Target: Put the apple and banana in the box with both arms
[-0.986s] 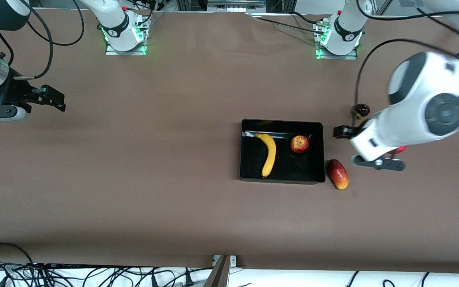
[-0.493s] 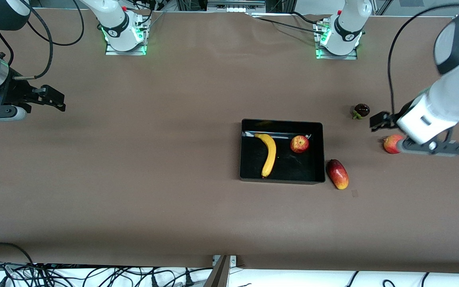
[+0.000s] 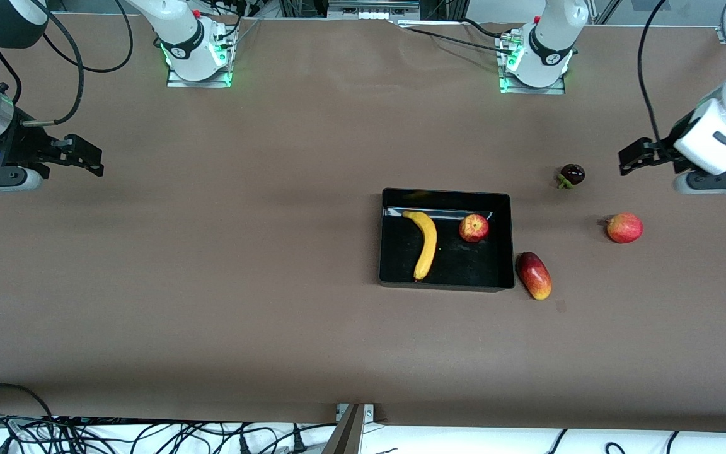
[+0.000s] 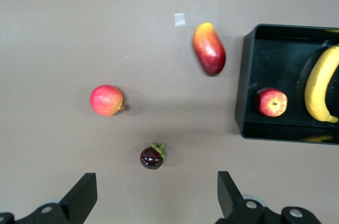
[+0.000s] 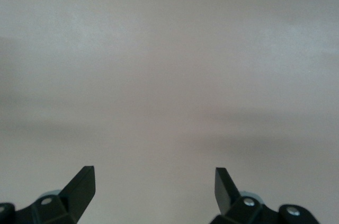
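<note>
The black box point(image 3: 508, 239) sits mid-table toward the left arm's end. The banana point(image 3: 426, 244) and the apple point(image 3: 474, 227) lie inside it side by side, apart. In the left wrist view the box point(image 4: 243, 86), apple point(image 4: 271, 102) and banana point(image 4: 320, 90) show too. My left gripper point(image 3: 631, 157) is open and empty, up in the air over the table at the left arm's end, near the dark round fruit; its own view shows it wide open point(image 4: 156, 197). My right gripper point(image 3: 89, 157) is open and empty over bare table at the right arm's end point(image 5: 153, 192), waiting.
A red-yellow mango-like fruit point(image 3: 534, 275) lies right beside the box, on the side nearer the left arm's end. A pinkish-red round fruit point(image 3: 624, 227) and a small dark purple fruit with a green cap point(image 3: 572, 174) lie on the table toward the left arm's end.
My left gripper has drawn away from the box toward the left arm's end and risen, uncovering the pinkish-red fruit. The fruits, box and right arm have not moved.
</note>
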Tool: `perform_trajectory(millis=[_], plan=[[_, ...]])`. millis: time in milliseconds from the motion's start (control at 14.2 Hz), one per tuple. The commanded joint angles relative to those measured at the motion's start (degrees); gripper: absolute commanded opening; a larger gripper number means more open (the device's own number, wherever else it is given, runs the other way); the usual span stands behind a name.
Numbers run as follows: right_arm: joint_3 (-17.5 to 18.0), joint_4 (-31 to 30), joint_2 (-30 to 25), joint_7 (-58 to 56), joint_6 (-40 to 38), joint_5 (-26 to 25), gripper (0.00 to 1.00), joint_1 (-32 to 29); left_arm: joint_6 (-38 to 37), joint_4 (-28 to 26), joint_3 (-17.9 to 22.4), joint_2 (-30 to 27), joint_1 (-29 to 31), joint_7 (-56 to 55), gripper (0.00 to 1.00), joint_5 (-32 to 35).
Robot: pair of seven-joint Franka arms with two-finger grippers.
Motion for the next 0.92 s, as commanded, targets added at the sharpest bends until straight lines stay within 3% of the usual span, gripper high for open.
perform_trajectory(millis=[0, 845], plan=[[0.68, 0.75, 0.06, 0.17, -0.52, -0.16, 1.00, -0.79, 1.24, -2.13, 0.10, -2.03, 0.50, 1.31, 1.00, -1.41], [0.68, 0.75, 0.06, 0.17, -0.61, -0.25, 1.00, -1.05, 1.15, -1.60, 0.10, -1.94, 0.42, 1.39, 1.00, -1.41]])
